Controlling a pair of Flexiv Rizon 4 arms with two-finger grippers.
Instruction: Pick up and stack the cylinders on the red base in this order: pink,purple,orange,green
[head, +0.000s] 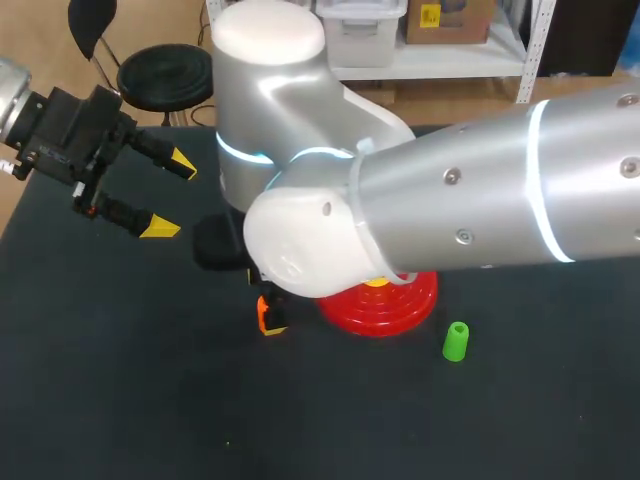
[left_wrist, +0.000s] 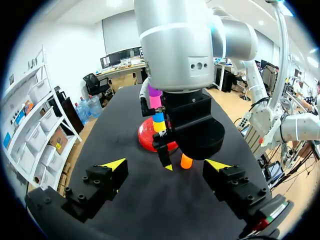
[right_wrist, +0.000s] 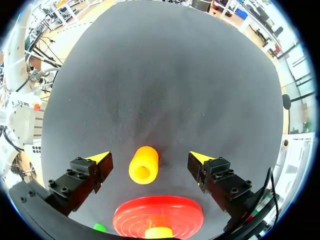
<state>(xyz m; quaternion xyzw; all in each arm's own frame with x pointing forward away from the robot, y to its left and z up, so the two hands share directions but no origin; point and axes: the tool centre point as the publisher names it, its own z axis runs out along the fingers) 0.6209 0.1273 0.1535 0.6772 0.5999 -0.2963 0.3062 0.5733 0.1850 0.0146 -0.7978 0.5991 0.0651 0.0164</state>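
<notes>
Black tabletop (head: 90, 400) fills the scene, and over it the right pincer (right_wrist: 150, 158) hangs wide open astride the orange cylinder (right_wrist: 143, 165), its fingers clear of it on both sides and gripping nothing. That cylinder stands just left of the red base (head: 400, 308), where the pink cylinder (left_wrist: 156, 102) and the purple cylinder (left_wrist: 154, 91) above it already sit. The green cylinder (head: 456, 341) waits nearer and to the right of the base. The left pincer (head: 170, 195) is parked far left, open and empty. My worry is that an off-centre squeeze could topple the orange piece, or the lift could clip the stack so close by. The right arm (head: 450, 200) hides most of the base from above, and the stack's lower part is hard to read.
</notes>
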